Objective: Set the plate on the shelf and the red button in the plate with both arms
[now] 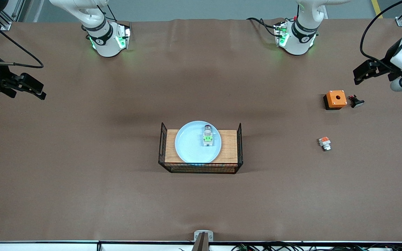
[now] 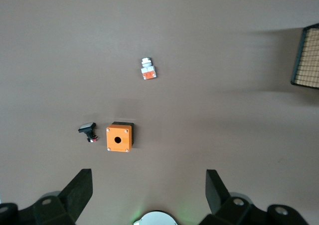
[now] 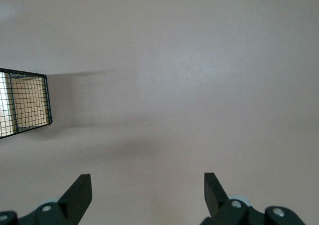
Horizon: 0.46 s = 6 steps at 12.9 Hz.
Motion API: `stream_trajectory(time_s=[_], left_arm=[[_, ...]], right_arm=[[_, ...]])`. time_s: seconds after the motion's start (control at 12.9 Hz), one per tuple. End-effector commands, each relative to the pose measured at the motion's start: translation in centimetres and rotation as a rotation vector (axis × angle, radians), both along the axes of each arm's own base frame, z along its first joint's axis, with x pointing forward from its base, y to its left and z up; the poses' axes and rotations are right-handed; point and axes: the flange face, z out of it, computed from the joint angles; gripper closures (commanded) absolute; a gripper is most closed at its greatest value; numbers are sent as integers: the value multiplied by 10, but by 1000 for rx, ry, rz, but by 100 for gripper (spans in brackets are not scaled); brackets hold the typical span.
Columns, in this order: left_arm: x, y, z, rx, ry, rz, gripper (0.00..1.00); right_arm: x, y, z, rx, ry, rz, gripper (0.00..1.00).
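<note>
The pale light-blue plate [image 1: 194, 144] lies on the wooden floor of a black wire basket [image 1: 238, 146] at the table's middle. The red button module [image 1: 207, 137], white-grey with a green tab, lies on the plate. My left gripper [image 1: 361, 74] is open and empty, raised at the left arm's end of the table, over bare table beside the orange box; its fingers [image 2: 79, 187] frame bare cloth. My right gripper [image 1: 33, 90] is open and empty, raised at the right arm's end of the table, and its fingers [image 3: 79, 190] show over bare cloth.
An orange box with a hole [image 1: 335, 99] [image 2: 119, 137] and a small black part [image 1: 356, 101] [image 2: 88, 131] lie near the left gripper. A white module with an orange tab [image 1: 325, 143] [image 2: 148, 69] lies nearer the front camera. The basket's end shows in both wrist views [image 2: 306, 58] [image 3: 30, 105].
</note>
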Motion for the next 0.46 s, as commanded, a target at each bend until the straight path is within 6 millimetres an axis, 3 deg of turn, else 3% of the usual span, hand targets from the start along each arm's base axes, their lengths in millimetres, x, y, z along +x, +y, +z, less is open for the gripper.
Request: stream_trajectory(time_s=[0.0, 0.39], left_arm=[[-17, -1, 1, -29, -17, -30, 0], [-11, -15, 4, -43, -23, -55, 0]], right_arm=[[0, -1, 5, -16, -5, 12, 1], [-1, -1, 3, -17, 10, 11, 1]])
